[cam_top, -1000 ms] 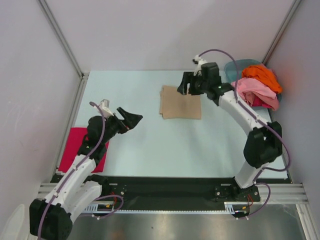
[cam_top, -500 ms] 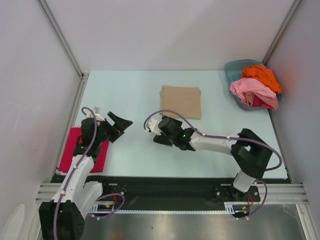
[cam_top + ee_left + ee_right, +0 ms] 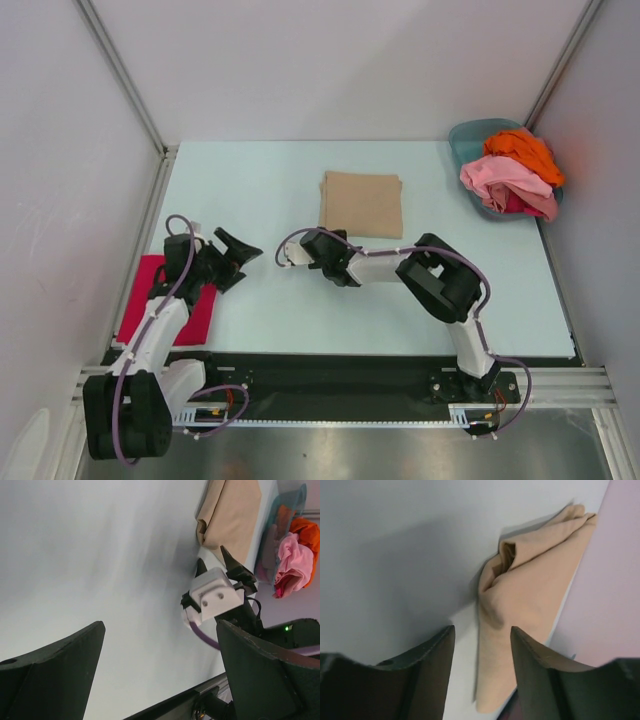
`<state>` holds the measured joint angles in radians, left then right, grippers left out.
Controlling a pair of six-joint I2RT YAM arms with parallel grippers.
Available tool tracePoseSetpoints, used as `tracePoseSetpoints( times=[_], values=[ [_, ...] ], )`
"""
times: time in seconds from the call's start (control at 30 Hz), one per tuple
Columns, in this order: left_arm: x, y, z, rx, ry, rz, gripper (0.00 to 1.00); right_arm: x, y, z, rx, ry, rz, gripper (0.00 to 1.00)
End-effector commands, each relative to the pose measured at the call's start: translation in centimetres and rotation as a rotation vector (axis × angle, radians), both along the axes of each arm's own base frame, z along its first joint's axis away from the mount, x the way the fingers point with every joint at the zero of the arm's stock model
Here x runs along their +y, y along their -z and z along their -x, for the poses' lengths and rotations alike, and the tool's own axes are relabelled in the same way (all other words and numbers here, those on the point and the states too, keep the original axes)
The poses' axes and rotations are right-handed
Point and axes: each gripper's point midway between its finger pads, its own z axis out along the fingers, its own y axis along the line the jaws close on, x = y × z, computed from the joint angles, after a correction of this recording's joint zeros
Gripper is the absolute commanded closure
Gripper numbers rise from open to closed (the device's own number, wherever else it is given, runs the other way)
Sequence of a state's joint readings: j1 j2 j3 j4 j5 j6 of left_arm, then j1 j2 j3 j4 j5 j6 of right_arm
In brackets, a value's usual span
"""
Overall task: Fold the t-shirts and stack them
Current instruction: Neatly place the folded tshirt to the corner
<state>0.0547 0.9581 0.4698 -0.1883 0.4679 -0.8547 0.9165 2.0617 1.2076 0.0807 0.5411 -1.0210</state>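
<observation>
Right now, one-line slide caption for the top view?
Tan shirt folded mid-table, magenta shirt at left edge, pink and orange shirts piled in basin; left gripper and right gripper open, empty.

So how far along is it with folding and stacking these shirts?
Partway, it seems. Done: a tan t-shirt lies folded mid-table, and a magenta-red t-shirt lies flat at the left edge, so the two are apart, not stacked. In hand: nothing; the left gripper and right gripper are both open and empty. Left: the pink t-shirt and orange t-shirt heaped in the teal basin.
</observation>
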Motion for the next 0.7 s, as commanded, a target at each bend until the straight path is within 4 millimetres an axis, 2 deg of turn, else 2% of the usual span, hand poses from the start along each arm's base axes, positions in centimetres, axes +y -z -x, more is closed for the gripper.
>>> tracePoseSetpoints(
  times=[0.0, 0.07, 0.23, 0.27, 0.33, 0.37, 0.4, 0.47, 0.5, 0.57, 0.6, 0.67],
  values=[
    [0.1, -2.0, -1.6, -0.056, 0.017, -0.012, 0.0, 0.0, 0.3, -2.4, -0.01, -0.018, 0.046, 0.48],
    [0.1, -1.7, -2.1, -0.043, 0.017, -0.003, 0.0, -0.6, 1.3, -2.9, 0.007, -0.005, 0.075, 0.57],
    [-1.0, -2.4, -4.5, -0.034, 0.037, 0.038, 0.0, -0.6, 0.8, -4.3, 0.028, 0.017, 0.009, 0.74],
    [-1.3, -1.8, -5.1, -0.018, 0.039, 0.047, 0.0, -0.5, 0.6, -4.4, 0.032, 0.019, -0.005, 0.81],
    [-2.1, -2.2, -6.3, -0.014, 0.04, 0.087, 0.0, -0.3, -0.3, -4.8, 0.03, 0.025, -0.04, 0.91],
    [-3.5, -1.7, -6.8, -0.004, 0.064, 0.108, 0.0, -0.4, -0.7, -4.9, 0.028, 0.028, -0.05, 1.0],
    [-3.8, -1.9, -7.5, -0.007, 0.064, 0.119, 0.0, -0.4, -1.7, -5.1, 0.019, 0.031, -0.071, 1.0],
    [-4.6, -2.0, -8.8, -0.021, 0.054, 0.142, 0.0, -0.9, -2.3, -5.2, 0.017, 0.041, -0.09, 1.0],
    [-4.9, -1.3, -9.6, -0.007, 0.053, 0.142, 0.0, -0.9, -3.7, -5.4, 0.006, 0.036, -0.123, 1.0],
    [-6.2, -0.9, -10.7, 0.001, 0.081, 0.153, 0.0, -1.4, -4.6, -5.4, 0.008, 0.047, -0.157, 1.0],
    [-6.8, -0.3, -12.0, 0.022, 0.092, 0.158, 0.0, -1.1, -5.8, -5.2, 0.011, 0.026, -0.192, 1.0],
    [-7.8, -0.3, -13.6, 0.017, 0.107, 0.165, 0.0, -1.3, -6.4, -5.1, 0.02, 0.019, -0.231, 1.0]
  ],
)
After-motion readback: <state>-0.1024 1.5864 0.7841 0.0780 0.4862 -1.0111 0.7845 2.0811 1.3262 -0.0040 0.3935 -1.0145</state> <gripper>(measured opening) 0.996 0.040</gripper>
